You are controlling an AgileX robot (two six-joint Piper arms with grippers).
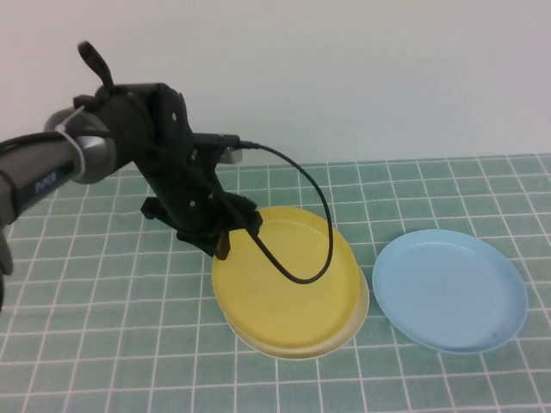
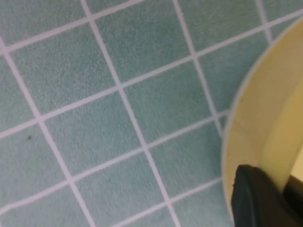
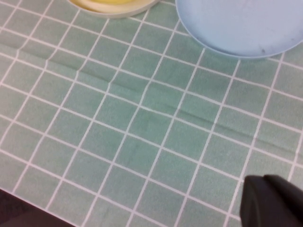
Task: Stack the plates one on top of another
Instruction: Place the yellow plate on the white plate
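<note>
The yellow plate (image 1: 288, 280) is held up over the white plate (image 1: 349, 335), of which only a pale rim shows at the near right edge. My left gripper (image 1: 225, 245) is shut on the yellow plate's left rim; in the left wrist view its black fingers (image 2: 255, 198) pinch the yellow rim (image 2: 279, 142). The light blue plate (image 1: 449, 291) lies alone on the mat to the right, untouched. My right gripper (image 3: 272, 203) is out of the high view; in its wrist view it is shut and empty over bare mat, with the light blue plate (image 3: 236, 23) and the yellow plate (image 3: 111, 2) beyond it.
A green mat with a white grid (image 1: 103, 327) covers the table. A black cable (image 1: 318, 215) loops from the left arm over the yellow plate. A plain pale wall (image 1: 344, 69) stands behind the table.
</note>
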